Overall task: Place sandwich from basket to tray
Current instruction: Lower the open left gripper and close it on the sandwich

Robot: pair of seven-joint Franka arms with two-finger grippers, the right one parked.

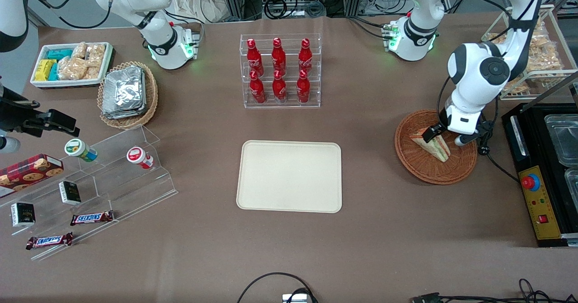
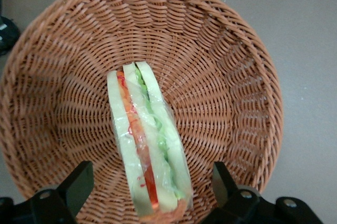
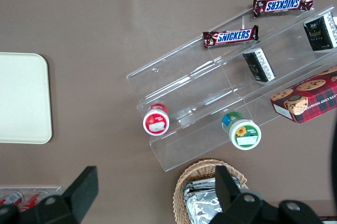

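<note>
The white left arm's elbow is bent and its wrist points down, its black two-finger tool (image 1: 445, 136) low over the table, fingers (image 2: 79, 184) spread wide apart.

SNICKERS | two bars (image 3: 230, 37) (image 3: 283, 4) | clear stepped stand (image 3: 200, 84)

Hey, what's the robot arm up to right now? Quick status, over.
Gripper open, low over the basket, fingers either side of the sandwich. Sandwich in basket, not yet gripped. Tray bare; nothing in the way.
</note>
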